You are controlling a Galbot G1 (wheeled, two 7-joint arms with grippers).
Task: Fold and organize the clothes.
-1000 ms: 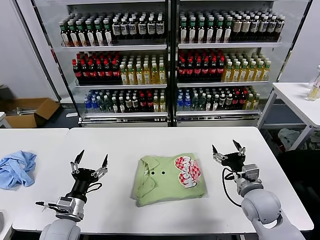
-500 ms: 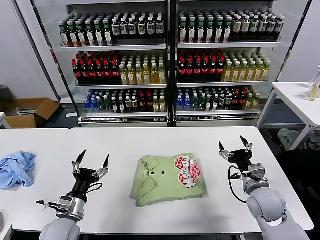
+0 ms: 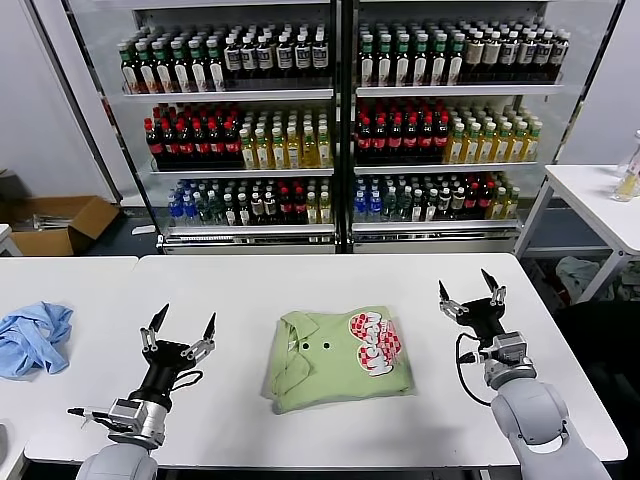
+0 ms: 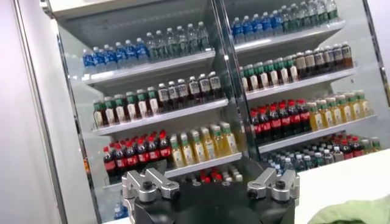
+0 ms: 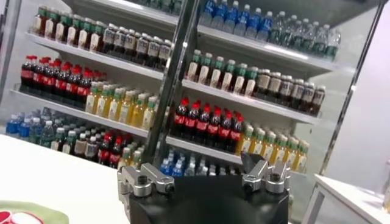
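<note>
I have the light green polo shirt (image 3: 338, 358) lying folded into a compact rectangle at the centre of the white desk (image 3: 330, 275), collar toward 9 o'clock and the red-and-white checkered logo (image 3: 374, 343) facing up toward 3 o'clock. My left pincer (image 3: 181, 323) hovers well apart from it at 9 o'clock, fingers spread and pointing up toward the shelves, holding nothing. My right pincer (image 3: 472, 294) sits at 3 o'clock of the shirt, also spread wide and empty, tips raised off the desk.

I judge the folding is essentially done, so the step in hand is retiring both arms cleanly. To do that well I would keep each pincer travelling outward and upward, never across the cloth, since a fingertip catching a soft edge could drag the fold open. The lower hem at 6 o'clock looks a little uneven; if I tidy it, I would press lightly from above, not pinch.

A crumpled blue cloth (image 3: 33, 337) lies on the neighbouring desk far out at 9 o'clock, so I would watch the left arm's swing there. Behind stands the drinks cooler (image 3: 340, 120), well clear.
</note>
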